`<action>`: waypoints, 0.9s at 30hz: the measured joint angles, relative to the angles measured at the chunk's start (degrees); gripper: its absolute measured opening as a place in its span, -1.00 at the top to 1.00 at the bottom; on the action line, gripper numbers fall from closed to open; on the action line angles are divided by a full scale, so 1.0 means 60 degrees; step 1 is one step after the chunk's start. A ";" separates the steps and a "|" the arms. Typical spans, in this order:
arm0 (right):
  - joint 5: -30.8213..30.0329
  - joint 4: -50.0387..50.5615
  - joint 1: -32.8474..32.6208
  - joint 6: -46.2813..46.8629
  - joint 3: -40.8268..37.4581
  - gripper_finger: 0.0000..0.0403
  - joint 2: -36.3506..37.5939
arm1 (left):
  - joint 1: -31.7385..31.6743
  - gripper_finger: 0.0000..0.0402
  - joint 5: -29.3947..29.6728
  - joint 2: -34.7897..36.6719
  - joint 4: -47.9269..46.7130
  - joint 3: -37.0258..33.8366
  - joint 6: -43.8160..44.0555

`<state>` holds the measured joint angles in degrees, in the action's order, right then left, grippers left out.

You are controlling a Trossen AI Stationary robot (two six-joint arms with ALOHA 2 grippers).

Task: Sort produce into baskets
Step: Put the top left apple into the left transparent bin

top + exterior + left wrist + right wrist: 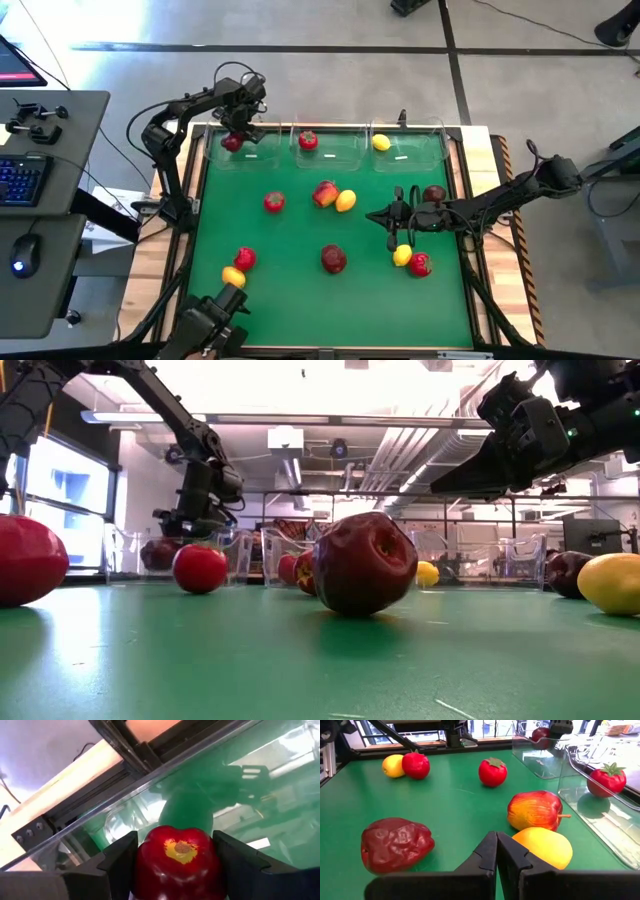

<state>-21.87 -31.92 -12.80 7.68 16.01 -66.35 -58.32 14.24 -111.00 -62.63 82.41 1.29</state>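
- My left gripper (233, 138) was opening around a dark red apple (177, 862), one finger on each side of it, while the fruit hung over the left bin (250, 148).
- I held this apple above the bin and not on the green mat (300, 290), because I judged this bin to be the place for the dark red apples; the release was not yet done.
- The middle bin (328, 148) kept a bright red green-topped fruit (308, 140), and the right bin (408, 148) kept a lemon (381, 142), so each bin seemed to take one kind.
- My left arm reached from its base at the left table edge to the far left corner, the wrist bent down over the bin.
- My right gripper (496, 851) had its fingers pressed together with nothing between them; it hovered low over the mat, pointing toward the middle.
- Just in front of it lay a yellow-orange mango (542, 847) touching a red-orange apple (535, 810), and a wrinkled dark red apple (396, 844) lay a little apart.
- Other fruits were scattered over the mat, so I judged that much sorting remained.
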 joint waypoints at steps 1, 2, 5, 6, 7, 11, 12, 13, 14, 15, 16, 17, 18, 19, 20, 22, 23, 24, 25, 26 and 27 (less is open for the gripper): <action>0.0000 0.0000 -0.0002 0.0000 0.0000 1.00 0.0000 | -0.0007 -0.10 0.0008 0.0000 0.0006 0.0000 -0.0022; 0.0000 0.0000 -0.0002 0.0000 0.0000 1.00 0.0000 | -0.0012 -0.10 0.0008 0.0000 0.0007 0.0000 -0.0063; 0.0000 0.0000 0.0000 0.0000 0.0000 1.00 0.0000 | -0.0034 -0.10 0.0008 0.0000 0.0007 0.0000 -0.0067; 0.0000 0.0000 -0.0003 0.0000 0.0000 1.00 0.0000 | -0.0034 -0.10 0.0008 0.0000 0.0007 0.0000 -0.0070; 0.0000 0.0000 -0.0004 0.0000 0.0000 1.00 0.0000 | -0.0034 -0.10 0.0008 0.0000 0.0010 0.0000 -0.0083; 0.0000 0.0000 -0.0003 0.0000 0.0000 1.00 0.0000 | -0.0031 -0.11 0.0010 0.0000 0.0024 0.0000 -0.0345; 0.0000 0.0002 -0.0001 0.0000 0.0000 1.00 0.0000 | -0.0031 -0.11 0.0044 0.0000 0.0038 0.0000 -0.0439; 0.0000 0.0000 -0.0002 0.0000 0.0000 1.00 0.0000 | -0.0030 -0.11 0.0158 0.0000 0.0051 0.0000 -0.0482; 0.0000 0.0001 -0.0004 0.0000 0.0000 1.00 0.0000 | -0.0025 -0.12 0.0291 0.0000 0.0055 0.0000 -0.0493; 0.0000 0.0000 0.0000 0.0000 0.0000 1.00 0.0000 | -0.0014 -0.13 0.0411 0.0000 0.0051 0.0000 -0.0500; 0.0000 0.0000 -0.0002 0.0000 0.0000 1.00 0.0000 | -0.0012 -0.15 0.0493 0.0000 0.0050 0.0000 -0.0510; 0.0003 0.0003 -0.0001 0.0000 0.0000 1.00 0.0000 | -0.0012 -0.18 0.0504 0.0000 0.0051 0.0000 -0.0555; 0.0004 0.0004 0.0000 0.0000 0.0000 1.00 0.0000 | -0.0012 -0.20 0.0503 0.0000 0.0049 0.0000 -0.0586; 0.0006 0.0002 0.0000 0.0000 0.0000 1.00 0.0000 | -0.0012 -0.23 0.0501 0.0000 0.0049 0.0000 -0.0584; 0.0023 0.0004 0.0000 0.0000 0.0000 1.00 0.0000 | -0.0012 -0.25 0.0503 0.0000 0.0047 0.0000 -0.0578; 0.0137 0.0000 0.0000 0.0000 0.0000 1.00 0.0000 | -0.0005 -0.29 0.0507 0.0000 0.0047 0.0000 -0.0577; 0.0160 0.0004 -0.0002 0.0000 0.0000 1.00 0.0000 | -0.0002 -0.30 0.0510 0.0000 0.0047 0.0000 -0.0577; 0.0160 0.0004 0.0000 0.0000 0.0000 1.00 0.0000 | -0.0001 -0.31 0.0507 0.0000 0.0047 0.0000 -0.0577; 0.0160 0.0004 0.0000 0.0000 0.0000 1.00 0.0000 | -0.0001 -0.32 0.0508 0.0000 0.0051 0.0000 -0.0577; 0.0160 0.0004 -0.0004 0.0000 0.0000 1.00 0.0000 | -0.0001 -0.32 0.0503 0.0000 0.0055 0.0000 -0.0577; 0.0160 0.0002 0.0000 0.0000 0.0000 1.00 0.0000 | -0.0001 -0.32 0.0500 0.0000 0.0055 0.0000 -0.0575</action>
<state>-20.91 -31.91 -12.80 7.68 16.01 -66.35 -58.33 17.23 -111.00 -62.30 82.41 -2.16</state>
